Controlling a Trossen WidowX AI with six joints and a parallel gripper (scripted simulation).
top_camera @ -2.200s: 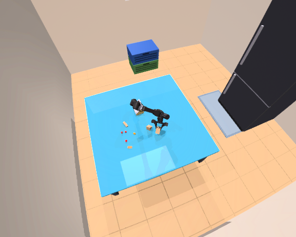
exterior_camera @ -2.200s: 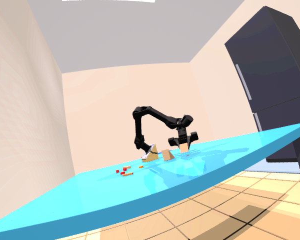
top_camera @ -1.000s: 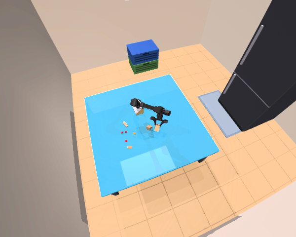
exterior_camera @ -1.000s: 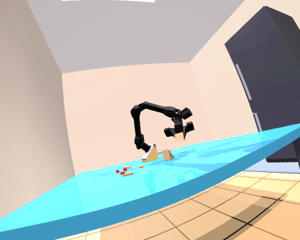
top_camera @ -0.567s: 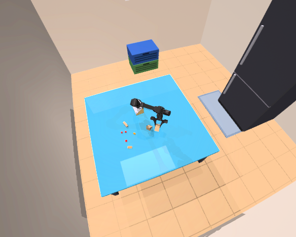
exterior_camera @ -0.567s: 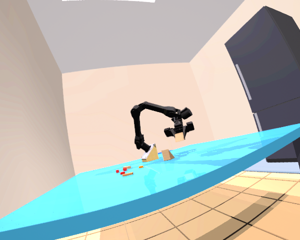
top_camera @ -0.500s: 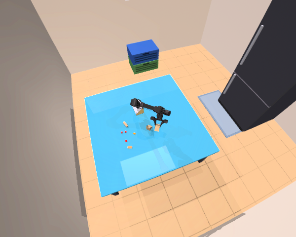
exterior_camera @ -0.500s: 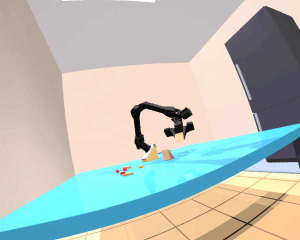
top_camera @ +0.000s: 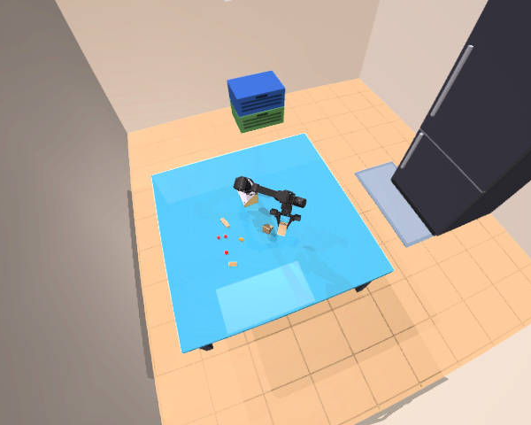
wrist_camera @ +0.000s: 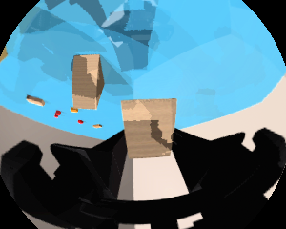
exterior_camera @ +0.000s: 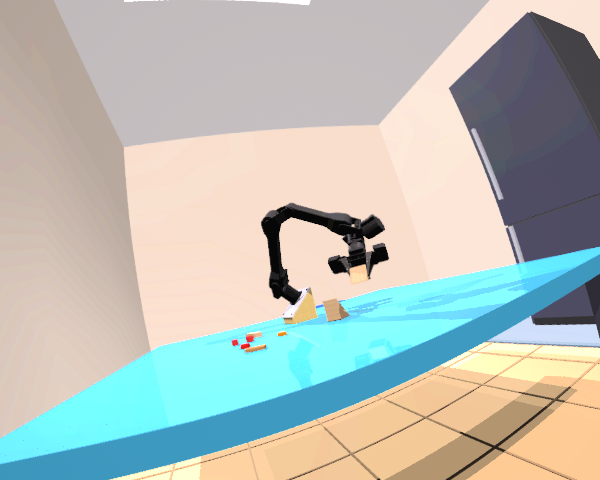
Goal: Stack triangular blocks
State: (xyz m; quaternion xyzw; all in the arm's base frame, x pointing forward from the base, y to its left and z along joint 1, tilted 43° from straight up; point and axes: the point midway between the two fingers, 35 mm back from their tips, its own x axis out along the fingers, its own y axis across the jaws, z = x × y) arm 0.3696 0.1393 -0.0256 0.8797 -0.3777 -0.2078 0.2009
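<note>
One triangular block (top_camera: 281, 228) (exterior_camera: 358, 274) (wrist_camera: 149, 128) is held in the air between the fingers of my gripper (top_camera: 283, 225) (exterior_camera: 360, 276) (wrist_camera: 147, 130), which is shut on it. The wrist view shows one rectangular face of it; which way its slope faces I cannot tell. The other triangular block (top_camera: 267, 228) (exterior_camera: 335, 310) (wrist_camera: 87, 82) stands on the blue table (top_camera: 196, 297) (exterior_camera: 212, 392), with a sloped side falling to the right in the exterior view. The held block is above and to the right of it, and the two are apart.
A wedge-shaped arm base (top_camera: 250, 199) (exterior_camera: 303, 308) stands behind the lower block. Left of the blocks lie a wooden piece (top_camera: 224, 222), another wooden piece (top_camera: 233, 264), several small red pieces (top_camera: 226, 252) and a small orange piece (top_camera: 241, 239).
</note>
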